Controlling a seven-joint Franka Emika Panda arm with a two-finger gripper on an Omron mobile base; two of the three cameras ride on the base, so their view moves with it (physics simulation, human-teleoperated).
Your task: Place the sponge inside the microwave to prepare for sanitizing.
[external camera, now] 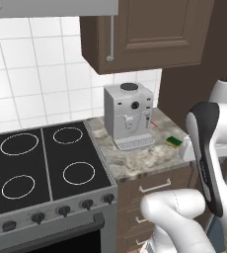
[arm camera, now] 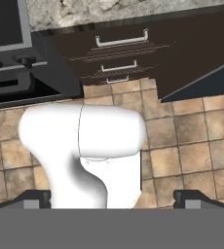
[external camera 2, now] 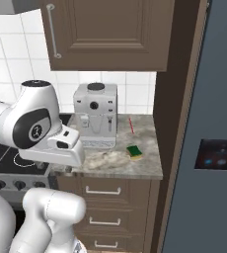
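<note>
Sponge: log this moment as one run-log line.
sponge: on counter, right of coffee machine | end effector: open, empty, facing floor | microwave: unseen

Kitchen, stove (external camera: 41,163), coffee machine (external camera: 129,116), tiled wall (external camera: 36,69)

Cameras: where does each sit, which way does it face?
Left base view: behind-left, facing the stove, coffee machine and sponge; arm at lower right.
Right base view: behind-right, facing the counter and drawers; arm at lower left.
Hand view: looks down at the floor tiles over the open gripper.
Both base views share the coffee machine and sponge.
</note>
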